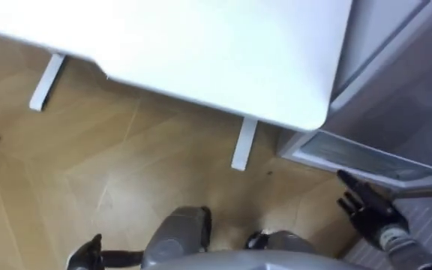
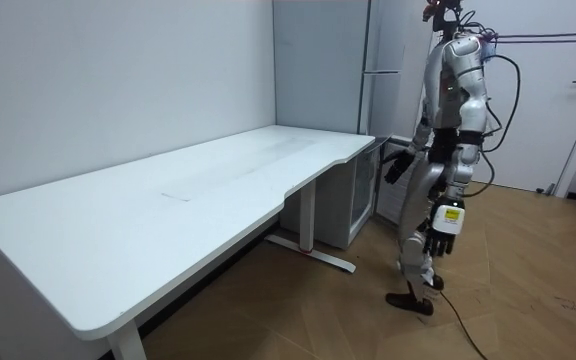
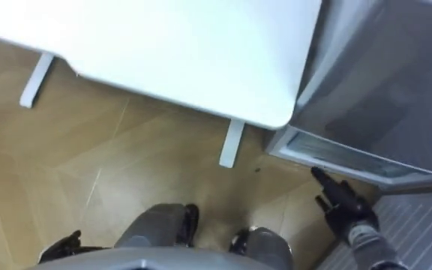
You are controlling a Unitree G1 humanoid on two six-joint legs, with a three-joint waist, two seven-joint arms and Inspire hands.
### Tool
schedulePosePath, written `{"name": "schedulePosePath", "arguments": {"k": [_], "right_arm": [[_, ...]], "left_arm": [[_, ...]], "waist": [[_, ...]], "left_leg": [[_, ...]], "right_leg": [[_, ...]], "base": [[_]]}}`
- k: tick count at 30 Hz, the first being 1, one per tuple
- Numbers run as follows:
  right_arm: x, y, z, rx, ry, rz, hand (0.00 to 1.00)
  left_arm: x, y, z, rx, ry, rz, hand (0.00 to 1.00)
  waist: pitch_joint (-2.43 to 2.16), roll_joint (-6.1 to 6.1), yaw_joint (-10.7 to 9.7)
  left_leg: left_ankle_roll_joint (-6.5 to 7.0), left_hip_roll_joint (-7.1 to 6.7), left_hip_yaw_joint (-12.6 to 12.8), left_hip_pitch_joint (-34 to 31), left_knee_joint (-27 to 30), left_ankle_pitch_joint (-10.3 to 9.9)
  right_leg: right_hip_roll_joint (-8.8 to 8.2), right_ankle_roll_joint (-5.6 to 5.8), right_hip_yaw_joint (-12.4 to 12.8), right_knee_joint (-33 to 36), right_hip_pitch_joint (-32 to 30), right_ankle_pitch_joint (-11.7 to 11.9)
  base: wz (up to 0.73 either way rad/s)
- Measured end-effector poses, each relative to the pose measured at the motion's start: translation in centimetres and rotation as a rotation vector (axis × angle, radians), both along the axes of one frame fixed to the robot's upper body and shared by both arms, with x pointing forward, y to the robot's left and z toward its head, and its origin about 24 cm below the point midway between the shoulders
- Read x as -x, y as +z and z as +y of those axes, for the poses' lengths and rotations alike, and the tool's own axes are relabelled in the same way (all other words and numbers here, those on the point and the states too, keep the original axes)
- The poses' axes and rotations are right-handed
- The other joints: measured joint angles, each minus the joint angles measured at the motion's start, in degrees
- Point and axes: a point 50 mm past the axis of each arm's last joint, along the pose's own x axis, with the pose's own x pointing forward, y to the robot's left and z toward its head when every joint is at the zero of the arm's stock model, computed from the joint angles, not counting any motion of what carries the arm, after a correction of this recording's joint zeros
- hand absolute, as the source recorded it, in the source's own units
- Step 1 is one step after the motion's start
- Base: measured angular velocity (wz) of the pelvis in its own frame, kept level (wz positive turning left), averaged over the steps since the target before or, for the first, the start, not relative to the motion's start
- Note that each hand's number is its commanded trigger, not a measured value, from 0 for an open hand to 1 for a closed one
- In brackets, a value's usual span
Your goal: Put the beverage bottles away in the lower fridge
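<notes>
Where right hand (image 1: 370,211) hovers, fridge (image 1: 403,82), desk (image 1: 201,45)

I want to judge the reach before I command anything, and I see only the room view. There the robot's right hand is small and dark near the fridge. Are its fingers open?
Observer: Yes. In the left eye view the right hand has straight fingers and holds nothing.
Operator: What do the fingers point at?
Observer: At a pale framed edge low on the fridge. They are close to it, but I cannot tell whether they touch it.
Operator: And how does the table lie, seen from above?
Observer: The table's rounded corner lies close beside the fridge, to the left of that hand and farther from the robot.
</notes>
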Motion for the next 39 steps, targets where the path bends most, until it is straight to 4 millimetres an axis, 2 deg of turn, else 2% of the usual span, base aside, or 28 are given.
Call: {"name": "schedulePosePath", "arguments": {"k": [1, 4, 5, 7, 8, 13, 19, 23, 27, 31, 34, 39], "right_arm": [[0.8, -0.4, 0.7, -0.024, -0.002, 0.014, 0.0], [2.5, -0.8, 1.7, -0.053, 0.009, 0.039, 0.0], [2.7, -1.0, 2.1, -0.064, 0.01, 0.042, 0.0], [2.9, -1.1, 2.7, -0.078, 0.009, 0.044, 0.0], [3.3, -1.3, 3.0, -0.088, 0.006, 0.051, 0.0], [3.5, -1.5, 3.9, -0.119, 0.004, 0.053, 0.0], [3.2, -1.5, 4.1, -0.127, 0.036, 0.051, 0.0], [3.2, -1.5, 4.3, -0.126, 0.067, 0.06, 0.0], [3.7, -1.5, 4.1, -0.12, 0.049, 0.072, 0.0], [3.8, -1.4, 3.4, -0.078, 0.058, 0.104, 0.0], [3.9, -1.4, 3.1, -0.048, 0.089, 0.136, 0.0], [3.5, -1.2, 2.1, 0.031, 0.097, 0.187, 0.0]], "left_arm": [[0.0, -0.1, -0.2, 0.006, -0.001, -0.003, 0.0], [-0.8, -0.1, -0.8, 0.018, 0.004, -0.046, 0.0], [-1.1, -0.1, -1.2, 0.022, 0.01, -0.067, 0.0], [-0.8, -0.1, -1.1, 0.014, 0.018, -0.057, 0.0], [-1.0, -0.1, -1.3, 0.012, 0.026, -0.065, 0.0], [-1.1, -0.2, -1.5, 0.005, 0.064, -0.08, 0.0], [-0.7, -0.3, -1.7, 0.013, 0.117, -0.07, 0.0], [-0.5, -0.5, -1.9, 0.027, 0.148, -0.052, 0.0], [-0.4, -0.5, -2.1, 0.041, 0.151, -0.041, 0.0], [0.3, -0.6, -2.0, 0.048, 0.159, -0.028, 0.0], [0.3, -0.6, -2.0, 0.045, 0.145, -0.025, 0.0], [-0.3, -0.5, -1.7, 0.026, 0.133, -0.035, 0.0]], "waist": [[0.05, -0.15, -0.8], [-0.11, -0.51, -1.11], [-0.15, -0.7, -1.08], [-0.19, -0.52, -1.61], [-0.18, -0.65, -2.32], [-0.29, -1.21, -2.53], [-0.33, -0.91, -2.42], [-0.24, -0.34, -2.46], [-0.61, 0.22, -2.65], [-0.64, 1.02, -4.5], [-0.6, 0.89, -5.67], [-0.56, 0.53, -6.22]], "left_leg": [[-0.04, 0.03, 0.1, 2.03, -1.46, 0.12], [-0.04, 0.02, 1.31, 6.08, -4.16, 0.12], [-0.04, 0.15, 2.32, 7.67, -5.46, 0.12], [-0.04, 0.29, 2.7, 9.55, -6.79, 0.12], [-0.02, 0.23, 2.89, 10.64, -7.64, 0.13], [0.01, 0.34, 4.9, 13.94, -9.31, 0.15], [0.19, 0.9, 7.07, 16.51, -10.75, 0.22], [0.33, 1.14, 7.3, 17.18, -11.4, 0.29], [0.4, 1.21, 7.62, 17.44, -11.46, 0.38], [0.46, 1.13, 7.68, 18.69, -11.8, 0.48], [0.43, 1.19, 8.18, 19.22, -12.1, 0.56], [0.44, 1.28, 9.46, 20.32, -12.94, 0.74]], "right_leg": [[0.26, 0.16, -0.09, -1.82, 2.15, 0.55], [1.03, 0.5, 0.69, -5.41, 5.68, 1.82], [1.3, 0.56, 1.66, -6.49, 6.78, 2.09], [1.92, 0.76, 1.88, -8.56, 8.62, 3.0], [1.97, 0.9, 1.93, -9.6, 9.68, 3.24], [2.02, 1.25, 3.88, -10.6, 11.75, 3.75], [2.71, 1.47, 6.47, -12.3, 13.44, 4.99], [3.09, 1.34, 7.44, -12.39, 13.86, 5.45], [3.13, 1.27, 7.9, -12.3, 14.04, 5.63], [3.12, 1.29, 8.04, -12.4, 15.06, 5.71], [3.16, 1.29, 8.49, -12.34, 15.18, 5.71], [3.18, 1.27, 9.8, -12.21, 15.12, 5.72]], "base": [[-0.07], [-0.22], [-0.41], [-0.24], [-0.09], [-0.23], [-0.19], [-0.12], [-0.06], [0.0], [-0.07], [-0.15]]}}
